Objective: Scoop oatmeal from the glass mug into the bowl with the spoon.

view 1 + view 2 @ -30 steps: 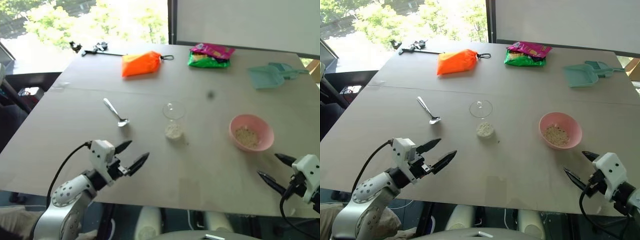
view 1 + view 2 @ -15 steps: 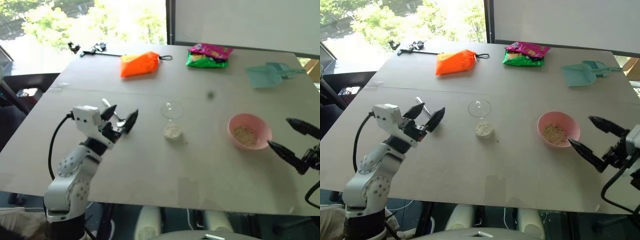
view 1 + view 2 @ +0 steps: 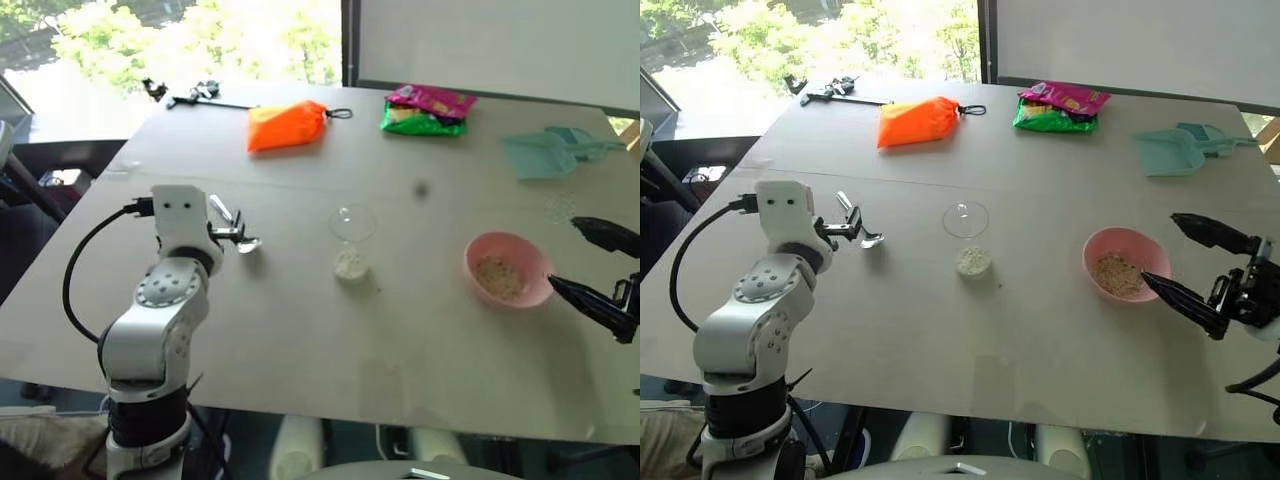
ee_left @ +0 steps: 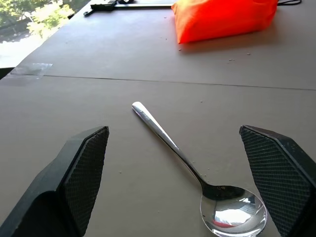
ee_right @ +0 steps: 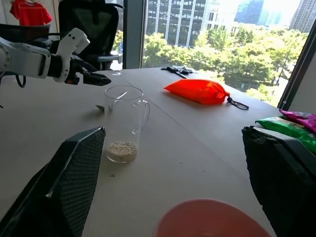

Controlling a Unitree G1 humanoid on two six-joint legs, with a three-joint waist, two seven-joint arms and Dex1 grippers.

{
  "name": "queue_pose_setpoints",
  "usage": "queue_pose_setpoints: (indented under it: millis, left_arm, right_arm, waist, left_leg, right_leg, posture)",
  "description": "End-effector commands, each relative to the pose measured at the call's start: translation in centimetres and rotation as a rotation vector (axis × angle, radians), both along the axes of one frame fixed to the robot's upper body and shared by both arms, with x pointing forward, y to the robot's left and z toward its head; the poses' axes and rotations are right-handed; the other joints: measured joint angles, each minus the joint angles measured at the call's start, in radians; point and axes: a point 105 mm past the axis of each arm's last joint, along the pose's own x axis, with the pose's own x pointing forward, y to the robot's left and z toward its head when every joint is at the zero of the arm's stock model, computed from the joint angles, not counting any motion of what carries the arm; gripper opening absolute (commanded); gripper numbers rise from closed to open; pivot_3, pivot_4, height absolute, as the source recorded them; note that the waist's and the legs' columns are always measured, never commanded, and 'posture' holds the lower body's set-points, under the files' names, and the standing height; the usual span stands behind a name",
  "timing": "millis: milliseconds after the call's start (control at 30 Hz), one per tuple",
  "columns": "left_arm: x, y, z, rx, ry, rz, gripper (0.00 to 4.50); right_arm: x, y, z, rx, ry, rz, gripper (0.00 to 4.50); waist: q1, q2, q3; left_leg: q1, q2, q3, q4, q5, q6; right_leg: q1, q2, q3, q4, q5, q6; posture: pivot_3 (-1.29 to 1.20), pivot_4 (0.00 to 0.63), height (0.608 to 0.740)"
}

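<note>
Left claw: your left claw [image 4: 173,163] hangs just above the pale grey counter [image 3: 300,330], fingers spread wide and empty, with the spoon lying between them.
Spoon: the slim shiny silver metal spoon [image 4: 190,170] lies flat on the counter, oval bowl facing up, long handle pointing away toward the far edge; neither finger touches it.
Right claw: your right claw [image 3: 1185,262] is held level beside the pink bowl, its two black fingers well apart and holding nothing.
Glass mug: the small clear glass mug [image 5: 126,123] stands upright near the middle of the counter, between spoon and bowl, apart from both.
Oatmeal: you can see a thin layer of pale beige flakes [image 5: 122,151] at the mug's bottom, and more oatmeal [image 3: 497,277] already in the bowl.
Bowl: the round shallow pink bowl [image 3: 505,270] sits to the mug's right, just beside your right claw.
Far side: an orange fabric pouch [image 3: 286,126], a green-and-magenta snack packet [image 3: 425,109] and a teal plastic dustpan [image 3: 548,151] lie well apart from the mug.
</note>
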Motion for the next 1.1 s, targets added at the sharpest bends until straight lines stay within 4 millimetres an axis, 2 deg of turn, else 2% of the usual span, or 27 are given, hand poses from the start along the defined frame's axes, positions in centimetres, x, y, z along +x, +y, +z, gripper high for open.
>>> queue_pose_setpoints:
  millis: [33,200,400,567,767,867,967,1100]
  left_arm:
    - [0.1,-0.1,1.5,-0.01,-0.038,0.03,4.41]
    - [1.3,0.1,0.2,-0.06,0.06,0.127,4.41]
    - [2.5,0.7,-0.7,-0.135,0.117,0.286,4.41]
    - [4.8,0.0,-1.6,-0.242,0.158,0.311,4.41]
    - [7.0,-0.2,-4.0,-0.348,0.231,0.4,4.41]
    - [7.5,-0.3,-5.4,-0.389,0.286,0.424,3.81]
    - [7.8,-0.1,-6.0,-0.392,0.306,0.447,2.6]
    - [7.6,0.4,-5.9,-0.388,0.296,0.48,0.69]
  right_arm:
    - [-0.6,-0.4,1.5,-0.004,-0.069,0.016,4.5]
    - [-0.3,0.0,2.1,0.012,-0.094,0.02,4.5]
    - [0.4,0.3,1.9,0.011,-0.098,0.018,4.5]
    - [0.6,0.6,1.8,0.017,-0.086,0.02,4.5]
    - [0.6,0.7,1.9,0.012,-0.087,0.01,4.5]
    - [0.6,0.7,1.9,0.004,-0.089,0.005,4.5]
    - [0.5,0.8,2.0,0.001,-0.088,-0.001,4.5]
    - [0.5,0.8,2.1,0.0,-0.078,-0.013,4.5]
  waist:
    - [0.0,0.0,0.0]
    - [-0.001,0.0,0.0]
    - [0.0,-0.001,0.0]
    - [0.001,-0.001,0.0]
    - [0.0,-0.002,0.001]
    - [0.0,-0.001,0.0]
    - [0.001,0.001,-0.001]
    - [0.002,0.003,-0.002]
  left_leg:
    - [0.0,0.0,0.0,0.0,0.0,0.0]
    - [0.001,0.0,0.0,0.001,0.0,0.0]
    - [0.0,0.0,-0.001,0.001,0.0,0.0]
    - [0.0,-0.001,-0.001,0.001,0.0,0.0]
    - [0.0,-0.001,-0.001,0.001,0.0,0.0]
    - [0.0,-0.001,-0.001,0.001,0.0,0.0]
    - [0.001,-0.001,-0.001,0.001,0.0,0.0]
    - [0.002,-0.001,-0.001,0.001,0.0,0.0]
  right_leg:
    - [0.0,0.0,0.0,0.001,0.0,0.0]
    - [0.001,0.0,0.001,0.001,0.0,0.0]
    - [0.001,0.0,0.0,0.0,0.0,0.0]
    - [0.001,0.0,0.0,0.001,0.0,0.0]
    - [0.001,0.0,-0.001,0.0,0.0,0.0]
    - [0.001,0.0,-0.001,0.0,0.0,0.0]
    - [0.002,0.0,-0.001,0.001,0.0,0.001]
    - [0.003,0.0,-0.002,0.002,0.0,0.001]
  posture:
    - [0.0,0.15,0.74]
    - [0.0,0.15,0.74]
    - [0.0,0.15,0.74]
    - [0.0,0.15,0.74]
    - [0.0,0.15,0.74]
    - [0.0,0.15,0.74]
    - [0.0,0.15,0.74]
    - [0.0,0.15,0.74]
